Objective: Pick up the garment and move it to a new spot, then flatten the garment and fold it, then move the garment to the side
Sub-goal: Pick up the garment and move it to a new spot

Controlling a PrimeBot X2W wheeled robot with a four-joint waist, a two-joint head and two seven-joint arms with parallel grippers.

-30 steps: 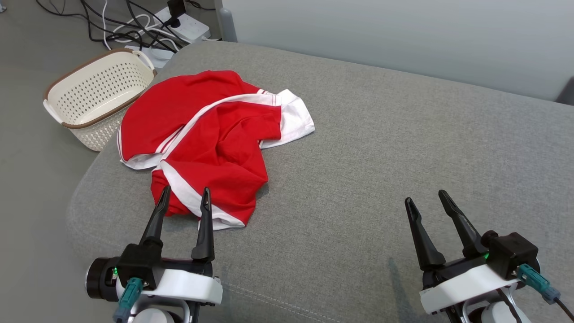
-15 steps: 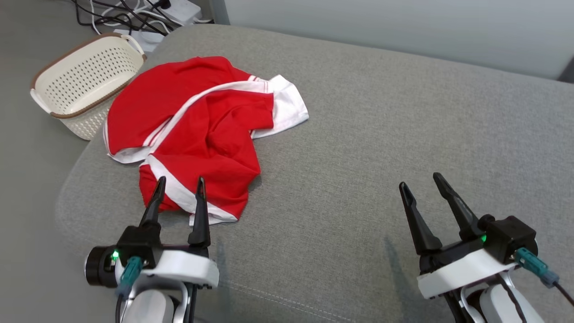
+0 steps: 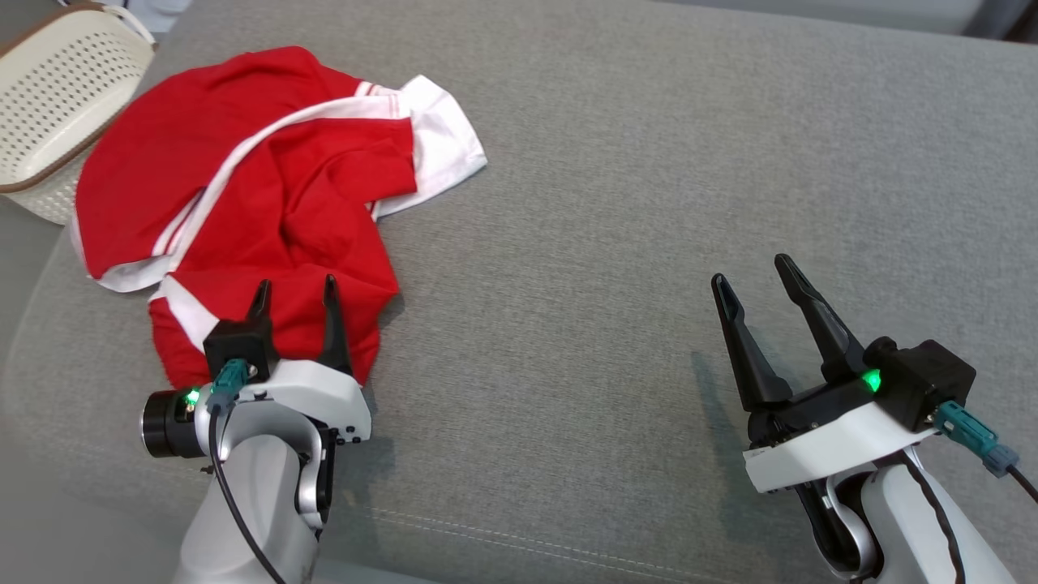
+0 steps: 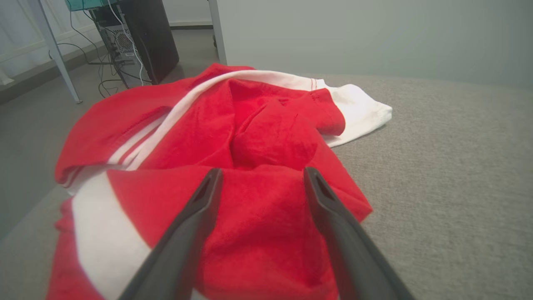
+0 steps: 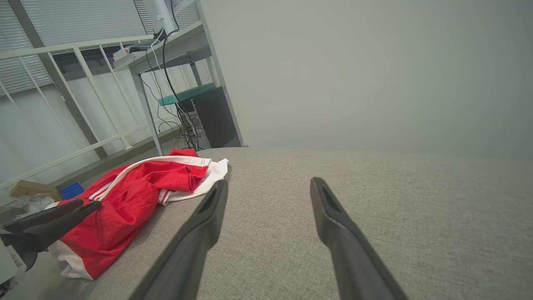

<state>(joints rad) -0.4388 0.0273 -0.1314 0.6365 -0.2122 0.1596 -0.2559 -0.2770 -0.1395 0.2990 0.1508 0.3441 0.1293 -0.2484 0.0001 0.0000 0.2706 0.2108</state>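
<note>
The shirt [image 3: 243, 186] lies bunched at the upper left of the head view, on the cushion [image 3: 616, 178]. The left gripper [image 3: 295, 284], spread wide, sits over its near edge, likely ready to grab it. The right gripper [image 3: 752, 272] hangs spread at the lower right. The left wrist view shows the folds up close. The right wrist view shows a desk [image 5: 175, 46] behind.

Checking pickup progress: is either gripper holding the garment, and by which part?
Nothing is held. The left gripper is open over the garment; the right gripper is open above the grey cushion.
</note>
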